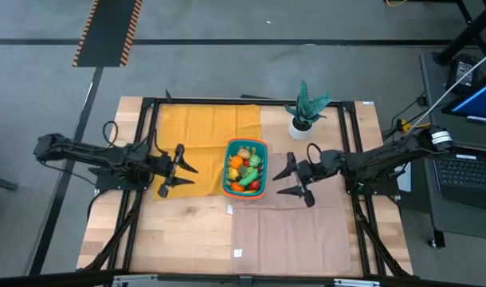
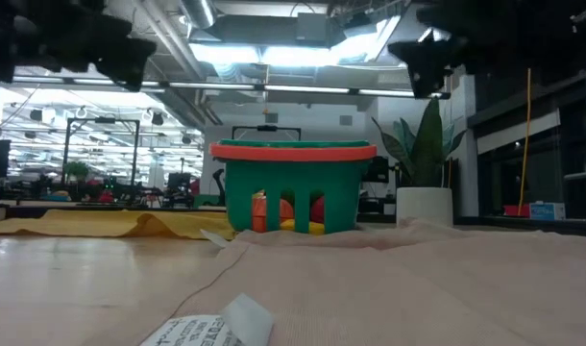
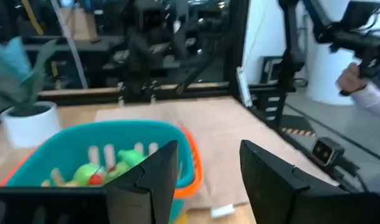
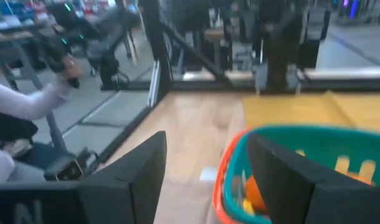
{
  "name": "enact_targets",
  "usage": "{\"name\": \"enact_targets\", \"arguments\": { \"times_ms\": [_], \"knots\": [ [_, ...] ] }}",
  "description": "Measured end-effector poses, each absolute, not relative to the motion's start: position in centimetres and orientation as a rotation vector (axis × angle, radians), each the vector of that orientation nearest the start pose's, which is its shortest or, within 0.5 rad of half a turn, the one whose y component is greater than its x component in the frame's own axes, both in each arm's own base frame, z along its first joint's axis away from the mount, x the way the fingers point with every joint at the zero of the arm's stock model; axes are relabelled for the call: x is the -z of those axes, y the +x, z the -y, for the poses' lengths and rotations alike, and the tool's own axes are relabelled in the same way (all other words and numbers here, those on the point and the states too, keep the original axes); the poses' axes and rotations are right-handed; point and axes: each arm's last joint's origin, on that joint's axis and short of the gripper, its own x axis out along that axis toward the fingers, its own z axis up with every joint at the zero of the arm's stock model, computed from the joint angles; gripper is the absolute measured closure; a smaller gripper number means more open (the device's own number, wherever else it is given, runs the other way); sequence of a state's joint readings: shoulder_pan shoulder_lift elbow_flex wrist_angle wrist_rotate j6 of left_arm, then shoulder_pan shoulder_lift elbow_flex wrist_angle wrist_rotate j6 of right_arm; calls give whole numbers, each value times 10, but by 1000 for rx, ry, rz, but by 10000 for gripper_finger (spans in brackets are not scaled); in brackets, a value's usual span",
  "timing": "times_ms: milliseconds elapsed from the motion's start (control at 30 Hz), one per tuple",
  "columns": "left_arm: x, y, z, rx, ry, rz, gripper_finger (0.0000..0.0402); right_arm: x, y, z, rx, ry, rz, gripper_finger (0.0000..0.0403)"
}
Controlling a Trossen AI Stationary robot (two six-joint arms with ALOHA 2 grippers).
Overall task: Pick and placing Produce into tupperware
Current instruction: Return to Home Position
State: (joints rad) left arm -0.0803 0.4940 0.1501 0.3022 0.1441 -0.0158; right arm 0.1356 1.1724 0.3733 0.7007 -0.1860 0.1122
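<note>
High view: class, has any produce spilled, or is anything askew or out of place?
No produce lies outside the teal basket. Two small white paper tags lie loose near it, and the yellow cloth is rumpled along its edge.

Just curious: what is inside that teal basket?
The basket holds a pile of small toy fruits and vegetables, orange, red, green and yellow. Whatever lies under the top ones is covered.

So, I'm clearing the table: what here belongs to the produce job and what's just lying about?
Job: teal basket, produce inside it, left gripper and right gripper, both open, flanking it.
Lying about: potted plant, yellow cloth, tan cloth, paper tags.
</note>
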Motion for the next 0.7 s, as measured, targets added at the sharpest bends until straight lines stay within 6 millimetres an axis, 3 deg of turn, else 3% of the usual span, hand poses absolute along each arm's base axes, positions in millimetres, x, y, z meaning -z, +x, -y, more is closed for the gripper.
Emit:
{"name": "enact_targets", "arguments": {
  "times_ms": [200,367,500,700],
  "knots": [
    [-200,111,10,191,5,-42,245,-230,206,-29,-320,64,-14,178],
    [-189,105,8,165,32,-14,251,-249,175,-23,-322,-5,82,178],
    [-175,105,6,77,39,-13,254,-240,151,-20,-317,-16,135,178],
    [-172,103,2,-60,88,2,247,-215,127,-16,-273,-23,183,178]
  ]
}}
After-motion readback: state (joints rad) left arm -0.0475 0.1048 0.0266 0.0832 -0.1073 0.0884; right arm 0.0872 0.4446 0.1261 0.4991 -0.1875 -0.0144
